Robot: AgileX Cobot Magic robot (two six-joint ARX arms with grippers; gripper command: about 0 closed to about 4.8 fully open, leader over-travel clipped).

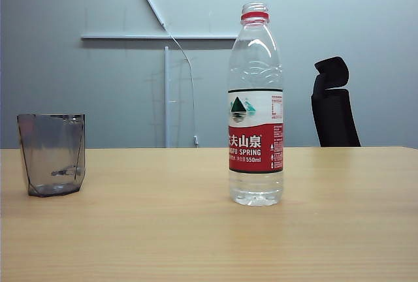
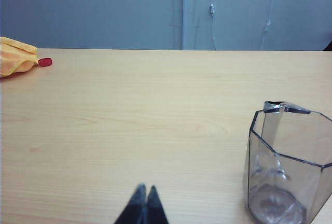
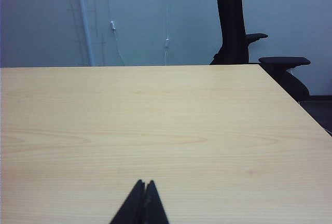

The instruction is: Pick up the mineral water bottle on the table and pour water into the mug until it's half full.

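The mineral water bottle (image 1: 255,106) stands upright on the table (image 1: 163,230), right of centre in the exterior view, uncapped, with a red neck ring and a white-and-red label. Clear water fills it. The smoky-grey faceted mug (image 1: 51,154) stands at the left of that view and looks empty. In the left wrist view the mug (image 2: 286,169) sits close beside my left gripper (image 2: 146,187), which is shut on nothing. My right gripper (image 3: 145,182) is shut and empty over bare table (image 3: 155,120); the bottle is out of its view. Neither gripper shows in the exterior view.
A yellow cloth (image 2: 15,56) and a small red cap (image 2: 45,62) lie at the table's far side in the left wrist view. A black office chair (image 3: 236,22) stands past the table's far corner. The table's side edge (image 3: 295,102) runs near the chair.
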